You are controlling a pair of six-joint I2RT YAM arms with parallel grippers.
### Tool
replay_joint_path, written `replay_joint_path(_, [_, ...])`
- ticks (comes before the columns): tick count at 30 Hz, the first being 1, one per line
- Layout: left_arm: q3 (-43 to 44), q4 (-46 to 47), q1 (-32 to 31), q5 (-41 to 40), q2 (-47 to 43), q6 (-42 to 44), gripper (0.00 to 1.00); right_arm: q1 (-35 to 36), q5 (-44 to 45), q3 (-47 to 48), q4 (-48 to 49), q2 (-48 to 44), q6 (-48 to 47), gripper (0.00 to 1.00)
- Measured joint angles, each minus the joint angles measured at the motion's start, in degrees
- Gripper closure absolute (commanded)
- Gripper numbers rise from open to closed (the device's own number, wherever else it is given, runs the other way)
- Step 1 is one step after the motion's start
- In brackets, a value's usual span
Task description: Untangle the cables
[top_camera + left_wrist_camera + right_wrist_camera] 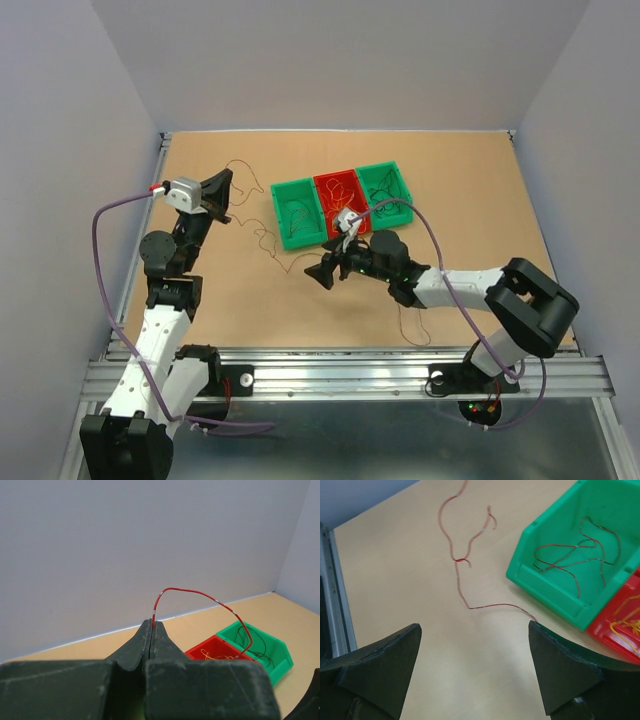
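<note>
A thin red cable [192, 591] arcs up out of my left gripper [152, 624], which is shut on its end. The same cable [461, 582] runs on in curls across the table toward the bins. My right gripper [474, 625] hangs wide open well above the table with nothing between its fingers, and the cable's tail ends at its right fingertip [540, 635]. In the top view the left gripper [222, 192] is raised at the left. The right gripper [322, 272] sits in front of the bins, with the red cable [270, 250] between the two.
Three bins stand side by side: a green bin [298, 212] with red and dark strands, a red bin [338, 195] with yellow strands, and a second green bin [385, 185] with dark strands. Another red strand [410, 325] lies beside the right arm near the front edge.
</note>
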Motion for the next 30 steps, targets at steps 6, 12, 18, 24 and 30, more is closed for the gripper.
replay_joint_path(6, [0.0, 0.0, 0.0, 0.0, -0.3, 0.0, 1.0, 0.1, -8.0, 2.5, 4.1, 6.3, -1.8, 0.11])
replay_joint_path(12, [0.0, 0.0, 0.0, 0.0, -0.3, 0.1, 1.0, 1.1, -12.4, 6.3, 4.9, 12.2, -3.6, 0.11])
replay_joint_path(18, [0.0, 0.0, 0.0, -0.2, -0.4, 0.1, 1.0, 1.5, -13.0, 11.7, 5.3, 19.3, -4.6, 0.22])
replay_joint_path(24, [-0.3, 0.1, 0.0, -0.9, -1.3, 0.2, 1.0, 1.5, -12.7, 16.6, 5.0, 25.0, -5.1, 0.3])
replay_joint_path(30, [-1.1, 0.1, 0.0, -3.8, -2.3, 0.2, 1.0, 1.6, -11.9, 20.0, 3.6, 27.8, -6.3, 0.75])
